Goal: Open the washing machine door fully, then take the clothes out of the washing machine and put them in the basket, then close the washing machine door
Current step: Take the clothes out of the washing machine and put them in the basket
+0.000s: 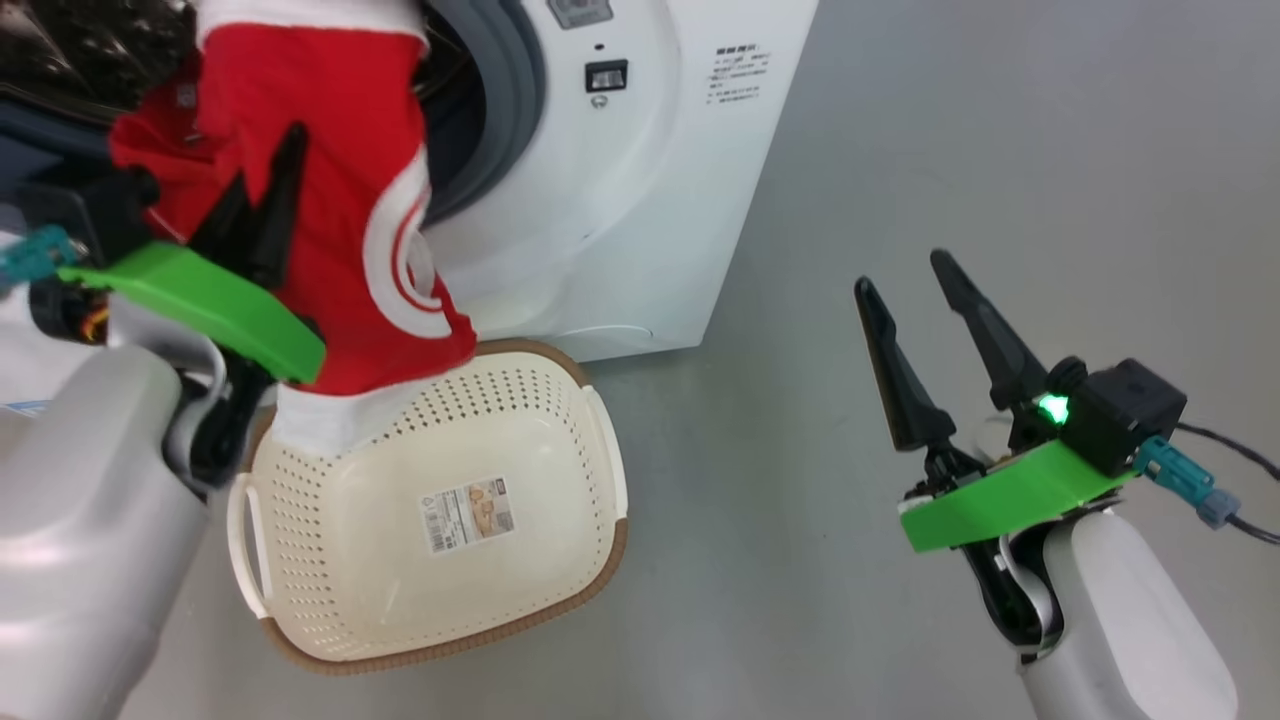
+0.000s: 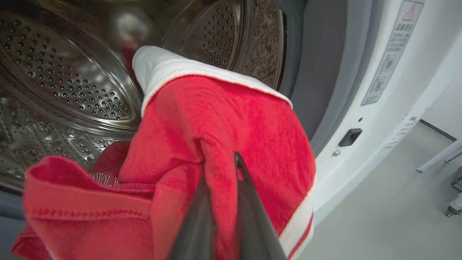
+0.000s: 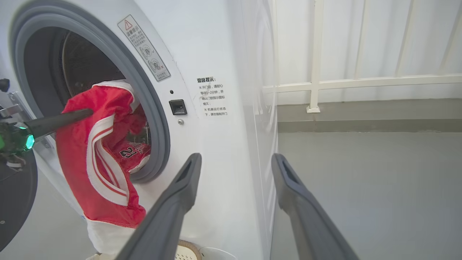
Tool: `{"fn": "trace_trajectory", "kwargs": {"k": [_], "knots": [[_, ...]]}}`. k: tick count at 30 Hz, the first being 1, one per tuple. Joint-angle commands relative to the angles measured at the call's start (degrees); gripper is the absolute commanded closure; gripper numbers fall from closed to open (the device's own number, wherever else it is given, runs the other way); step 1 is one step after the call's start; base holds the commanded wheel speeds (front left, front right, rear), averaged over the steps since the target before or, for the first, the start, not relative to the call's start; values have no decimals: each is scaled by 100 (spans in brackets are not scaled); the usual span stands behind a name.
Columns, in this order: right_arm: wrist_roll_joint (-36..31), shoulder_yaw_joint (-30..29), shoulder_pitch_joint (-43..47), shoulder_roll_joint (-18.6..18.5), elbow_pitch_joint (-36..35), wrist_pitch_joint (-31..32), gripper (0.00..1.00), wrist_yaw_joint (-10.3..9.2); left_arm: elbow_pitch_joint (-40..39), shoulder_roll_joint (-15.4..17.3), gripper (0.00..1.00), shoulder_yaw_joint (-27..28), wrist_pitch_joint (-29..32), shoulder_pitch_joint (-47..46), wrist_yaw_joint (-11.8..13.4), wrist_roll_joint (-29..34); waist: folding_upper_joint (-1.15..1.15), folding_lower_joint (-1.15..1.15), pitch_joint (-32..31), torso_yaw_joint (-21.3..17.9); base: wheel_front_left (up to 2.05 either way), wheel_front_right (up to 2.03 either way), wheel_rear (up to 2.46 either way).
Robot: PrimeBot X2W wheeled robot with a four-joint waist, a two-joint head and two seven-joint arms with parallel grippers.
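While the left pincer point(image 1: 268, 160) is clenched on the red shorts point(image 1: 340, 200), which hang above the basket point(image 1: 530, 352) before the washing machine point(image 1: 640, 200), the right pincer point(image 1: 900, 272) stands spread, empty.

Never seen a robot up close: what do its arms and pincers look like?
The left forearm and right forearm are smooth pale-grey shells. Each carries a bright green plate and two long, tapering black fingers: the left pincer and right pincer. Behind the right one sit a black box, a green light and a teal plug trailing a dark cable.
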Motion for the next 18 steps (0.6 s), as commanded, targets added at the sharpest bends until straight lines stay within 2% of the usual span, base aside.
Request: {"fn": "trace_trajectory", "kwargs": {"k": [1,6,8,9,11,14,18], "knots": [[85,125,130,-3,-119,-26,0,9,-313,278,100,144,-104,45,58,129,0,0,-72,59,0,0,0],[100,115,201,-31,-119,-26,0,9,-1261,504,100,184,-175,557,335,348,0,0,-148,101,0,0,0],[119,134,240,-38,-115,-26,0,9,-2068,727,100,232,-197,1075,581,501,0,0,-194,121,0,0,0],[140,142,252,-39,-117,-26,0,9,-2677,892,100,244,-207,1564,796,666,0,0,-190,144,0,0,0],[155,158,221,-30,-116,-26,0,9,-2949,870,100,201,-211,1985,913,757,0,0,-143,148,0,0,0],[159,168,181,-24,-127,-26,0,9,-2927,795,100,223,-213,2173,894,809,0,0,-93,146,0,0,0],[154,170,132,-37,-141,-26,0,9,-2671,592,100,417,-215,2296,703,930,0,0,-19,128,0,0,0]]}}
